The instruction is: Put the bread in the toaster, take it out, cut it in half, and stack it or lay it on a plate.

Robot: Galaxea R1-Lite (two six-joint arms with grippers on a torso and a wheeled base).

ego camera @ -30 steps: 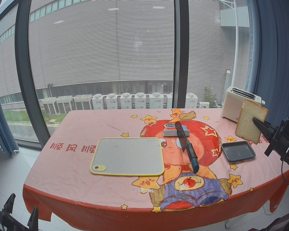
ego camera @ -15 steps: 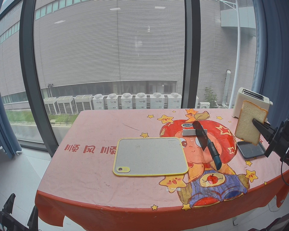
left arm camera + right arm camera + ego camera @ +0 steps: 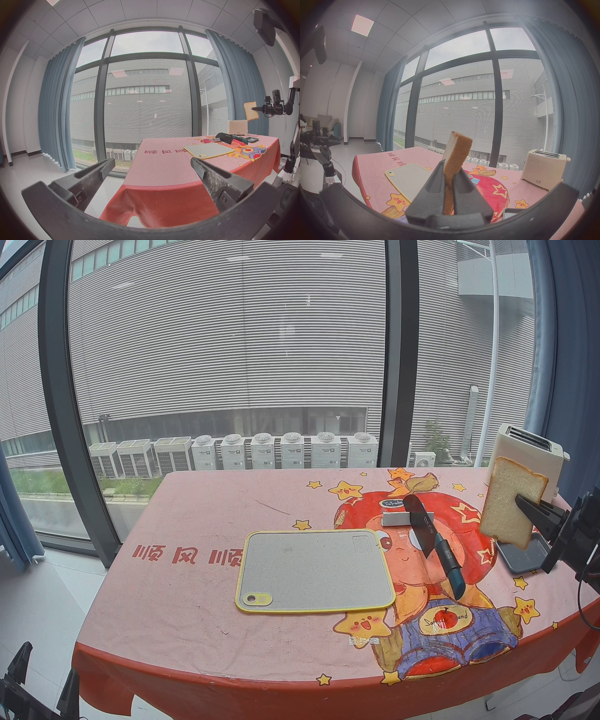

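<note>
A slice of bread [image 3: 509, 501] hangs upright in the air, with my right gripper [image 3: 531, 505] shut on its right side. It is just in front of the white toaster [image 3: 530, 455] and above the dark plate [image 3: 522, 555] at the table's right. In the right wrist view the bread [image 3: 457, 150] stands between the fingers [image 3: 468, 190], with the toaster [image 3: 545, 168] beyond. A knife [image 3: 437, 543] rests on a small stand beside the cutting board [image 3: 312, 571]. My left gripper [image 3: 45, 674] hangs open, low off the table's front left corner.
The red printed tablecloth [image 3: 187, 502] covers the table, which stands against a large window. Blue curtains [image 3: 572, 352] hang close behind the toaster. The table's left end is bare cloth.
The whole head view has shifted, so the camera moved and the table's things sit further right in the picture. The held bread now stands lower and to the left against the toaster.
</note>
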